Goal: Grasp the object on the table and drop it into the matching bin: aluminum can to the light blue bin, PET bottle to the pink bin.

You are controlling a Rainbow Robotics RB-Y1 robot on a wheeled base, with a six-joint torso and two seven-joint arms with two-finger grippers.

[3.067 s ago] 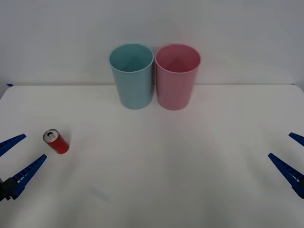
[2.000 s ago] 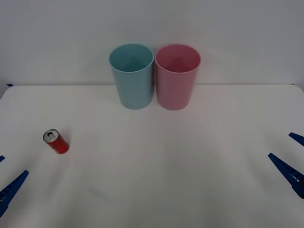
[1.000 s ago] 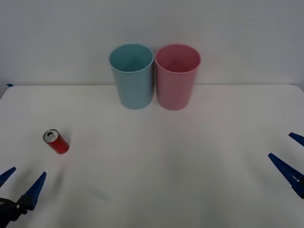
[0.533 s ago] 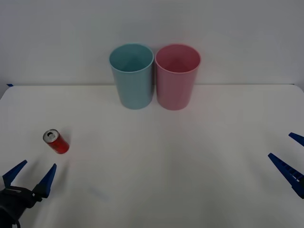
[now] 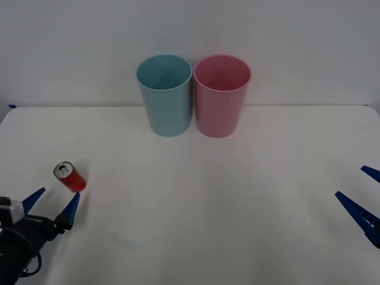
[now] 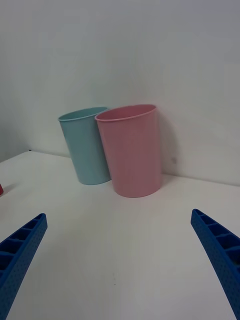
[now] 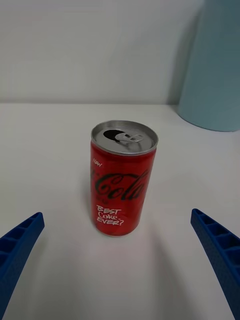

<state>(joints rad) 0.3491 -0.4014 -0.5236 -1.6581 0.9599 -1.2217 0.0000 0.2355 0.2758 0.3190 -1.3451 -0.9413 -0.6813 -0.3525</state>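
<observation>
- The can [image 5: 70, 177] stands upright on the table [image 5: 196, 208], well to the left of the blue bin [image 5: 165, 95] and nearer the robot than it; the open pull-tab top shows in the left wrist view [image 7: 123, 177].
- The blue bin and the pink bin [image 5: 222, 96] stand side by side at the table's far edge, touching or nearly so, the pink one on the right. Neither appears to hold anything, though their bottoms are hidden.
- The left gripper [image 5: 52, 206] sits low, just on the robot's side of the can, with its fingers spread wide. In the wrist view the can stands centred in the gap ahead of the two fingertips [image 7: 20, 240], not yet between them.
- The right gripper [image 5: 363, 202] waits far to the right of the can, at the table's right edge, also spread wide and holding nothing; from its wrist camera both bins are ahead [image 6: 131, 150].
- Progress, as I judge it: early. The approach is lined up, but nothing is grasped and nothing has been dropped.
- Left to do: advance until the fingers flank the can, close on it, lift, carry it right and away toward the blue bin, and release above the rim.
- The can is aluminium, so the blue bin is the match, not the pink.
</observation>
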